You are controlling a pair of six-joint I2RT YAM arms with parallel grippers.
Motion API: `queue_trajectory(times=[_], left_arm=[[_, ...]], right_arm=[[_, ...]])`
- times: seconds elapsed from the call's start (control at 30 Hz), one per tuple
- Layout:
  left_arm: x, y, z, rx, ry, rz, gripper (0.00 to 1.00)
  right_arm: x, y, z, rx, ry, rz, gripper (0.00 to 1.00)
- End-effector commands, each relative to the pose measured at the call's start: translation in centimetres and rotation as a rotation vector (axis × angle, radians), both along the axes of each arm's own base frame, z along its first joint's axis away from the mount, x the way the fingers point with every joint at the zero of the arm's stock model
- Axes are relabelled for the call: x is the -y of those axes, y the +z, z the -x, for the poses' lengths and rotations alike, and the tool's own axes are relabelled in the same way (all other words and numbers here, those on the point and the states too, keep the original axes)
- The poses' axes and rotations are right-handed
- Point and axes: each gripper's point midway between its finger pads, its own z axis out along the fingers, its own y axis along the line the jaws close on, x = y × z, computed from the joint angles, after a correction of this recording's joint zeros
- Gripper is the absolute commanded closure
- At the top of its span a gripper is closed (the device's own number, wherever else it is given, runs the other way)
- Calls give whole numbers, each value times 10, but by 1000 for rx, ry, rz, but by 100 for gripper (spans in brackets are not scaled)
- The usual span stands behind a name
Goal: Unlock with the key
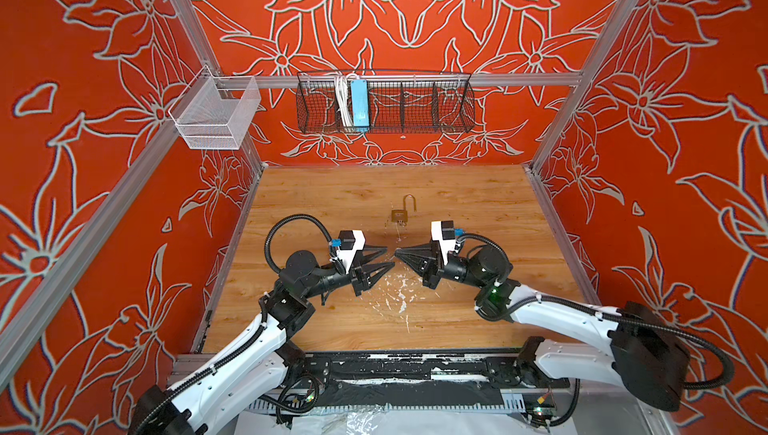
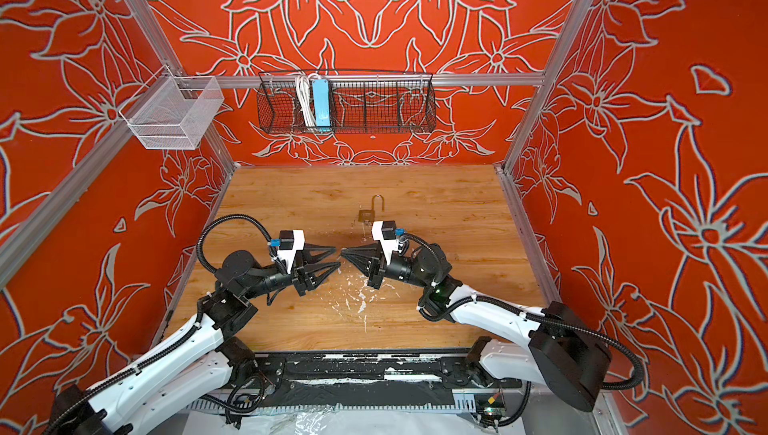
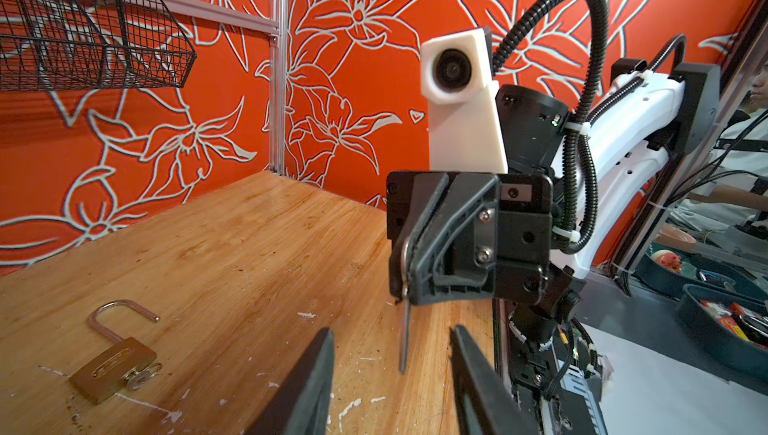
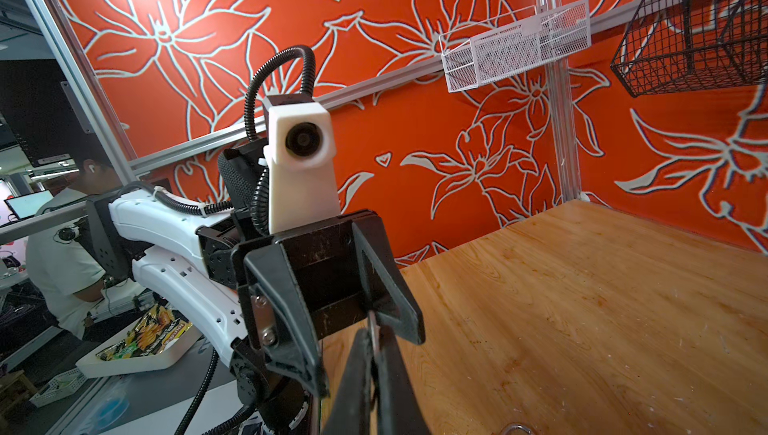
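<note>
A wooden table is standing between orange flowered walls. Near its middle, the left gripper is holding its jaws spread on either side of a thin key, not touching it. The right gripper is pinching that key, tip to tip. Just beyond, the padlock is lying open.

Both top views look down from high at 6 o'clock, sharing the whole table. Left wrist camera and right wrist camera sit raised over the table, close, facing each other.
</note>
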Motion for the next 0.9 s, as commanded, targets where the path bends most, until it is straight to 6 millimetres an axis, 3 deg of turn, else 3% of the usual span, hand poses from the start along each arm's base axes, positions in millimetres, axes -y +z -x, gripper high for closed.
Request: queue_trajectory(times=[0.0,0.13,0.27,0.57,0.73,0.87], left_arm=[[1,20,5,63,-32,24,62],[4,19,7,58,-54,20,73],[6,18,9,48,-76,13,100],[-2,16,3,26,-1,-28,100],[-8,10,-1,-40,40,-166,100],[-12,1,-1,-115,34,-331,100]], right_arm=[[1,10,5,16,20,-38,100],[2,11,5,16,15,-41,100],[3,11,4,20,1,-43,100],[7,0,4,-9,-23,0,100],[24,-28,-4,-36,-146,151,60],[50,-45,-5,-20,-262,264,43]])
